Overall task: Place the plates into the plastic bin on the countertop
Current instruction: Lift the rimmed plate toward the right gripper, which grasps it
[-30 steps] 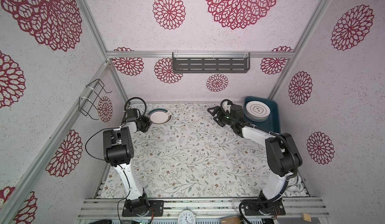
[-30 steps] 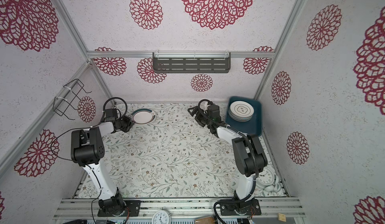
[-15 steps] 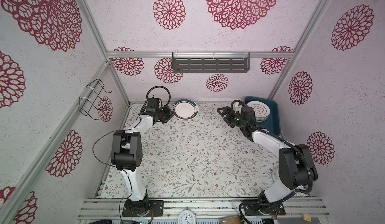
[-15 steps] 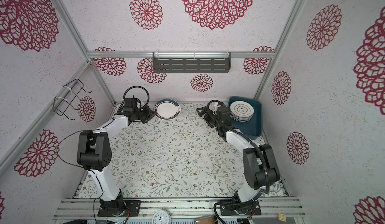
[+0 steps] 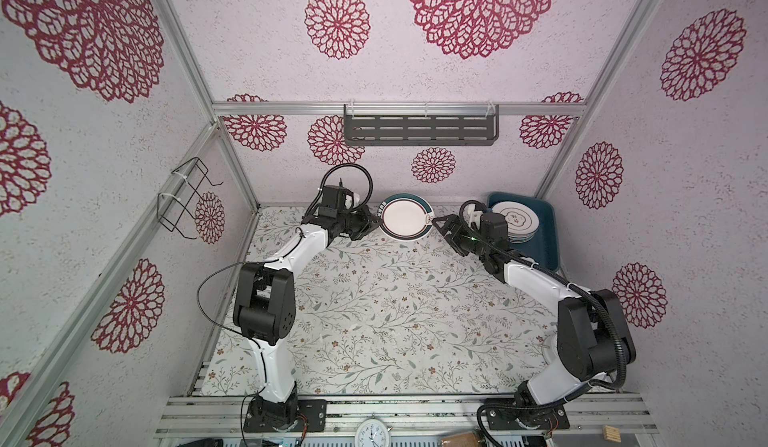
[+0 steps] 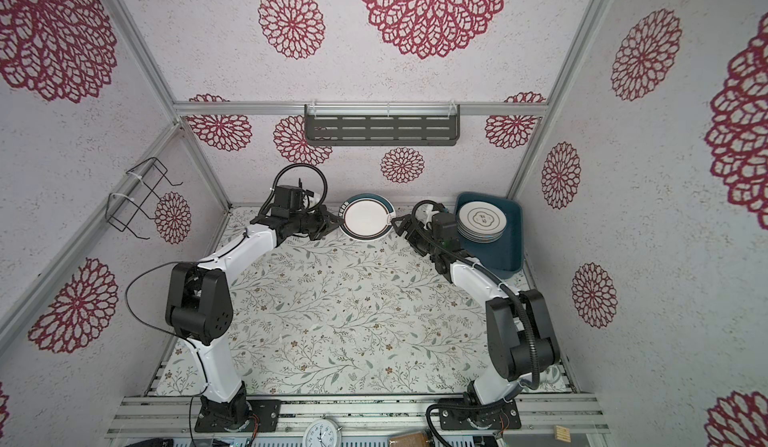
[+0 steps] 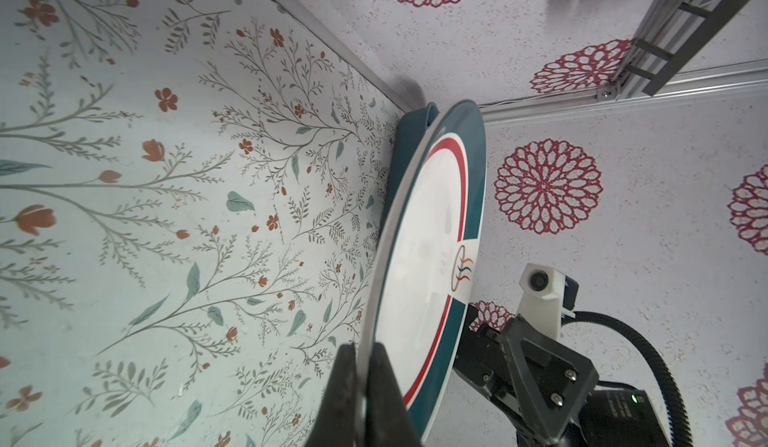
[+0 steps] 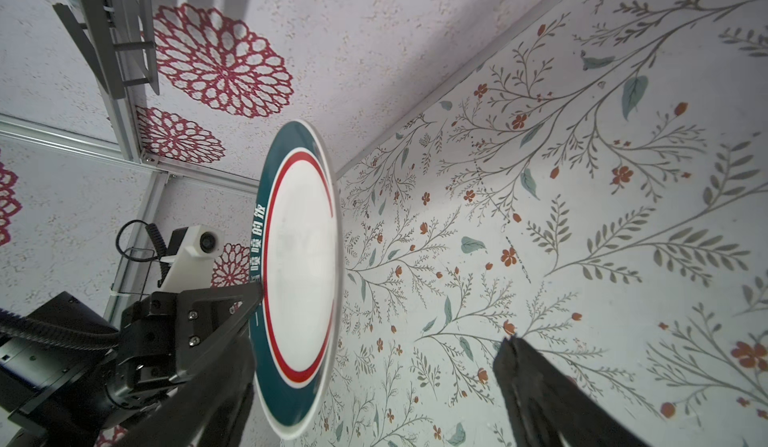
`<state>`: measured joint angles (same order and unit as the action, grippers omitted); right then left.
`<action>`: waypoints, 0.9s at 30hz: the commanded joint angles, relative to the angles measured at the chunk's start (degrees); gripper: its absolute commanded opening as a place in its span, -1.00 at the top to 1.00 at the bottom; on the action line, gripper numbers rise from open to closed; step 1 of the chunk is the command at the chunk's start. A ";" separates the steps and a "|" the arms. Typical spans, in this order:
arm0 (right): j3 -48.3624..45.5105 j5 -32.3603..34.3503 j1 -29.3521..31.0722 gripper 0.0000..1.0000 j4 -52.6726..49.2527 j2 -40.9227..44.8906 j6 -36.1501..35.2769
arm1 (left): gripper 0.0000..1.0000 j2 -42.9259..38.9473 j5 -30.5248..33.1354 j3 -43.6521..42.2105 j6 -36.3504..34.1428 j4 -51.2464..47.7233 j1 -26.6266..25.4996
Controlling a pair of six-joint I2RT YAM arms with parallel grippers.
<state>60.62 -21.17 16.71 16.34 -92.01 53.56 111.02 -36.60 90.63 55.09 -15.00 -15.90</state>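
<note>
A white plate (image 5: 405,223) (image 6: 368,223) with a teal rim and a red ring hangs tilted above the back of the countertop (image 5: 395,299). My left gripper (image 5: 376,224) (image 7: 361,349) is shut on its left rim. My right gripper (image 5: 436,222) (image 8: 378,349) stands open at the opposite side, its fingers either side of the plate's (image 8: 299,266) right rim without pinching it. The teal plastic bin (image 5: 548,233) (image 6: 515,237) sits in the back right corner, behind the right wrist. It holds a stack of plates (image 5: 515,220) (image 6: 482,220).
A grey slotted shelf (image 5: 419,131) hangs on the back wall above the plate. A black wire rack (image 5: 187,199) is fixed to the left wall. A white clock (image 5: 372,434) lies on the front rail. Walls close in on three sides.
My left arm has carried the plate from the back left to the middle of the back edge. My right gripper has moved slightly right, towards the bin, then stayed there as the plate came to it.
</note>
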 commanded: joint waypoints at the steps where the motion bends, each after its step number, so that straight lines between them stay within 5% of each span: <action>1: 2.29 -0.36 0.29 -0.82 0.22 1.09 -1.29 | 1.00 0.33 -2.07 1.79 -0.39 1.28 -0.97; 19: 1.96 -2.57 1.22 0.69 5.46 -2.46 4.61 | 1.00 -0.33 -2.55 1.22 -1.54 1.47 -2.38; 24: 1.35 -1.76 1.27 0.89 6.13 -2.73 6.20 | 1.00 -0.89 -2.25 1.09 -2.43 1.14 -2.40; 27: 0.61 -1.53 1.30 0.96 7.36 -3.09 7.74 | 0.72 -1.36 -2.19 1.13 -3.21 0.79 -2.46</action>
<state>61.49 -22.72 17.63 21.08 -94.83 60.62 111.04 -37.06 91.20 52.64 -15.75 -18.13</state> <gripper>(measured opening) 0.071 0.116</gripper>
